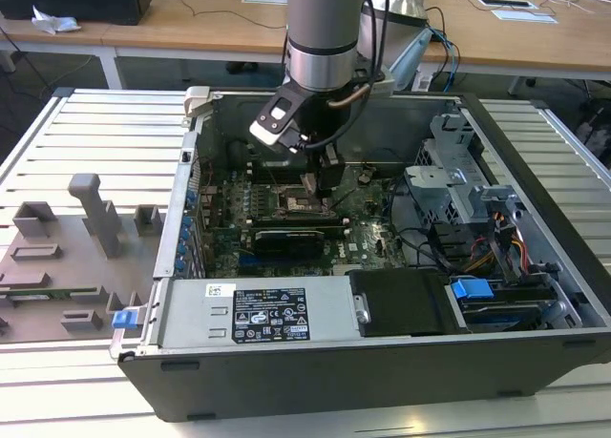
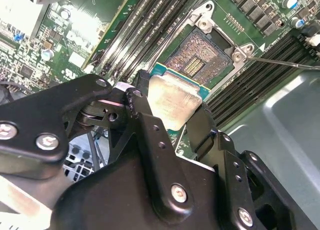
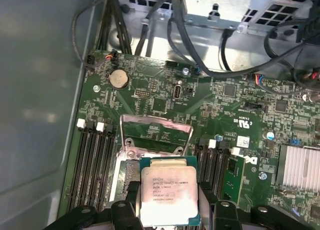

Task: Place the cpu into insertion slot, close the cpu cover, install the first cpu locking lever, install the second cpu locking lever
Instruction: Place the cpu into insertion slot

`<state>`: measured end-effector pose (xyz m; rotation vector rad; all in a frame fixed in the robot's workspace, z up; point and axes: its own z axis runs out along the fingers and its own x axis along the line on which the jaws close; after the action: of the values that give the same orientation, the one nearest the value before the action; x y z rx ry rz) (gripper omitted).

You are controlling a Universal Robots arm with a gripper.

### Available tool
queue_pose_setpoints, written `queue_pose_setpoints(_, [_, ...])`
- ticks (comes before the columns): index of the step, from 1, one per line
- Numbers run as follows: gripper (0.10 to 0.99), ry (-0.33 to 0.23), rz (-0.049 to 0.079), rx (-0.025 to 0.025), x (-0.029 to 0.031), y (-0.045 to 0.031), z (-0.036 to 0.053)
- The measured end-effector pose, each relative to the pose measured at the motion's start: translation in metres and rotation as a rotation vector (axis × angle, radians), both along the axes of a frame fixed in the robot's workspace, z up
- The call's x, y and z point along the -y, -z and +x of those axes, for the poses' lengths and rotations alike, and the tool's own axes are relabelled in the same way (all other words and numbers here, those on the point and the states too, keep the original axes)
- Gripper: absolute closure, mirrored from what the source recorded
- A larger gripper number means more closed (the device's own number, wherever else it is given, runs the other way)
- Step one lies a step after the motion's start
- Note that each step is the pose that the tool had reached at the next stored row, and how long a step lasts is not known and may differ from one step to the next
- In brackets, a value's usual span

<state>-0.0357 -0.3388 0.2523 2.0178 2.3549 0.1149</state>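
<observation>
1. Closest to the lens in the second wrist view are the black fingers [image 2: 150, 135] of the claw [image 2: 170, 104]. They're pinching the cpu [image 2: 175, 102] by two opposite edges, with its silver lid facing the camera.
2. That same view has the insertion slot [image 2: 200, 59] just past the claw's tips, uncovered, with its contact field showing. The cpu sits close over its near edge, but I can't tell if it's touching. A thin wire lever [image 2: 285, 63] pokes out beyond the slot.
3. The first wrist view adds something that one doesn't show: the cpu cover [image 3: 156, 135] is flipped up and open, just beyond the held cpu [image 3: 168, 197]. Long memory slots [image 3: 95, 160] run along either side of the claw [image 3: 170, 207], and a coin battery [image 3: 119, 78] sits farther out past the cover.
4. The exterior view gives the big picture, with the open computer case [image 1: 334, 381] lying on a slatted table [image 1: 95, 123]. The arm [image 1: 323, 37] comes pretty much straight down from above, and the claw [image 1: 310, 185] is low over the green motherboard [image 1: 372, 223]. The chip is too small to make out from there.
5. Well away from the claw, outside the case, are some grey holders [image 1: 91, 209].
</observation>
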Motion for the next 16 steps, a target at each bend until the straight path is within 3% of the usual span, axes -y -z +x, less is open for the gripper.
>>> queue_pose_setpoints(16, [0.545, 0.115, 0.000, 0.0000, 0.0000, 0.0000, 0.0000])
